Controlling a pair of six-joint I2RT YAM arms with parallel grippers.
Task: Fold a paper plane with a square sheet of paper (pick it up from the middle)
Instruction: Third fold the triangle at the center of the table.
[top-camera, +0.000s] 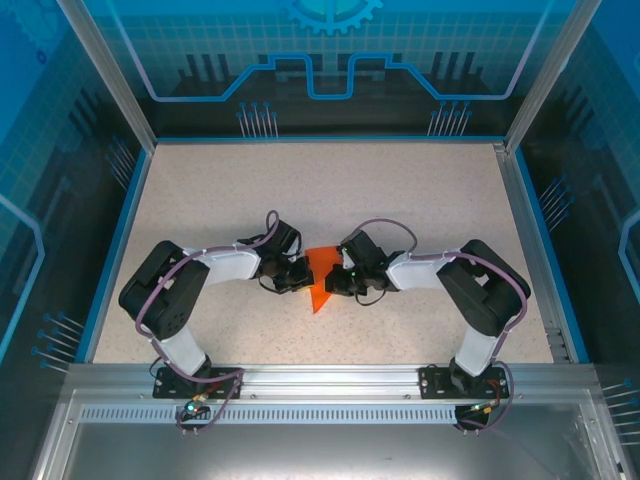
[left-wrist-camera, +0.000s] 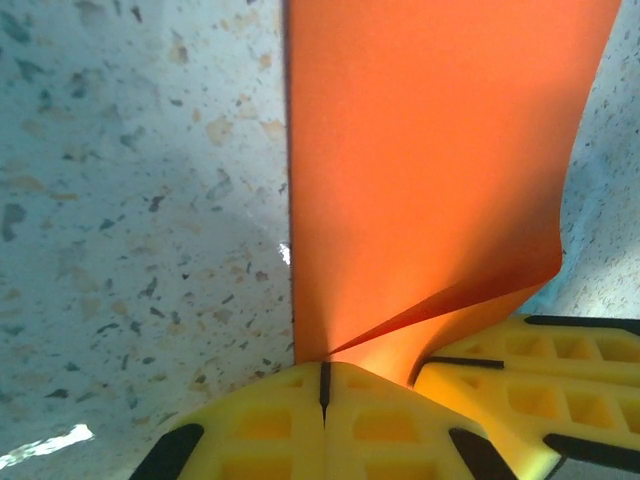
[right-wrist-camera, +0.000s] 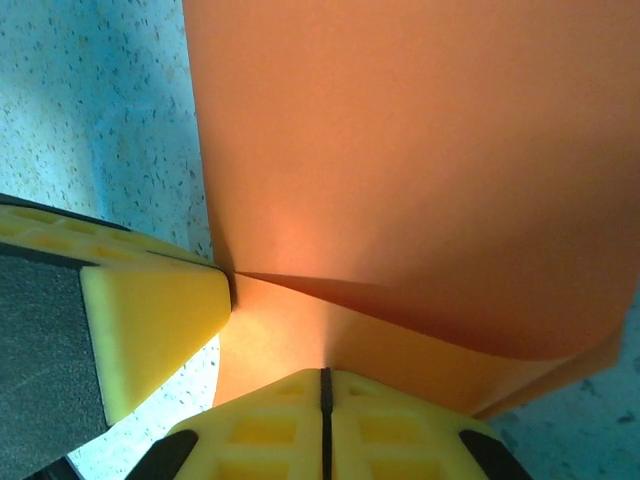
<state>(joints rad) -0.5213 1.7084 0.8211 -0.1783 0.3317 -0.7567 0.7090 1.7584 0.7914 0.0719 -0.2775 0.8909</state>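
While both hands meet at the middle of the surface (top-camera: 400, 190), the square sheet of paper (top-camera: 321, 270) lies between them, partly folded, with one flap curling upward. The left hand (left-wrist-camera: 323, 375) and the right hand (right-wrist-camera: 325, 385) are both fully closed, tips against the orange near the fold; whether a layer is pinched I cannot tell. To crease well, I think they should press low and slide slowly, so the thin paper neither tears nor shifts. The surface is pale, speckled and flat, and blue printed walls (top-camera: 330, 60) surround it.
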